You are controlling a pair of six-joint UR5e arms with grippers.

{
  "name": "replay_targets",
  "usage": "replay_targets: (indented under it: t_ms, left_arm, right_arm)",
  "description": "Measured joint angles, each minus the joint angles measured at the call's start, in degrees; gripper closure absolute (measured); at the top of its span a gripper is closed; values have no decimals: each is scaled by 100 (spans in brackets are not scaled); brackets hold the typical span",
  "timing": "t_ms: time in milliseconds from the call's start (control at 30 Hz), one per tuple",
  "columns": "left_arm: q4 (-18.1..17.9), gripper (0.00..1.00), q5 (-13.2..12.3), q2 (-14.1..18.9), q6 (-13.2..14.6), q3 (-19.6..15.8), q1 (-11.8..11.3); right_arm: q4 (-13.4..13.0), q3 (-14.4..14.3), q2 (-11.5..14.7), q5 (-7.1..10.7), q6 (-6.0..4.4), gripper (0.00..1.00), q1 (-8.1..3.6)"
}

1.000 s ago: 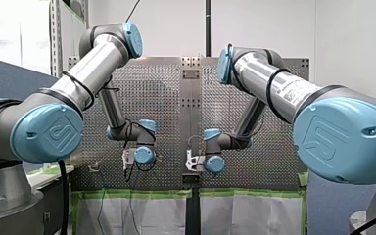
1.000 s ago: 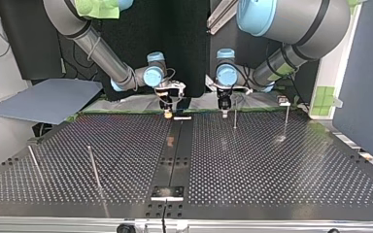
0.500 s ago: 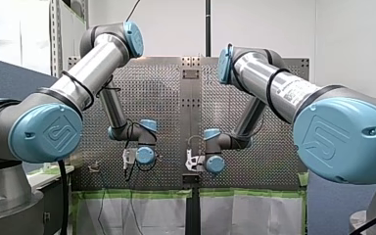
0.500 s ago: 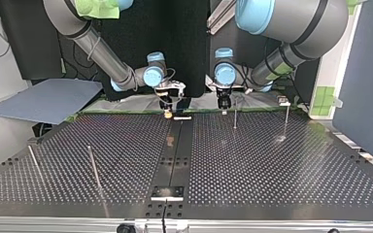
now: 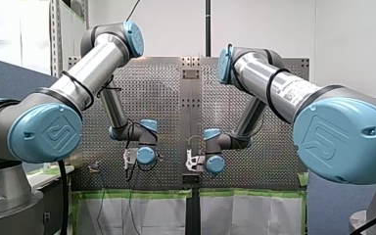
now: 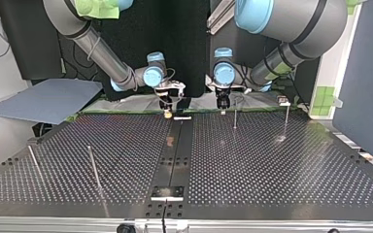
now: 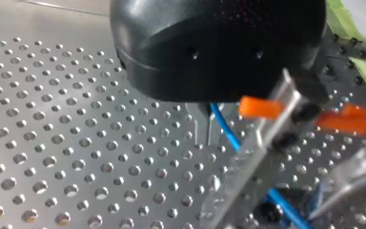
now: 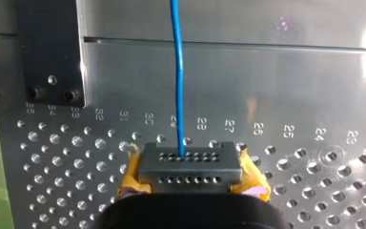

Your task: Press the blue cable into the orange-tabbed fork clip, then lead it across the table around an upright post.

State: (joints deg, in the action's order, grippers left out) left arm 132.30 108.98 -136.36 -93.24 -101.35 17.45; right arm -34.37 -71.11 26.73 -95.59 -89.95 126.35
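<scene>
Front view had both arms curled down at the near edge of the table (image 5: 161, 98), my left gripper (image 5: 127, 159) and my right gripper (image 5: 190, 162) side by side but too tiny to read. The top view put an upright post (image 6: 234, 118) just beside the left one, likely the one to route around. Left wrist view had the blue cable (image 7: 225, 131) running from under that gripper through the orange-tabbed fork clip (image 7: 264, 148), so I'd guess seating was the job, though I couldn't tell if it was gripping, while right wrist view showed the yellow pads (image 8: 131, 179) clenched on a grey block with holes that the cable ran into, probably to hold it taut.
</scene>
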Motion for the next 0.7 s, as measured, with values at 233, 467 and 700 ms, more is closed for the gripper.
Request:
replay_targets:
  t_ms: [233,467,700]
  left_arm:
    - [225,100,-42,118,93,51,109]
    - [476,100,1,473,104,59,303]
    - [861,100,74,884,-123,59,432]
  right_arm:
    - [269,-21,239,4,165,100,-16]
    - [710,-88,674,14,187,100,19]
    - [1120,-93,1087,21,192,100,56]
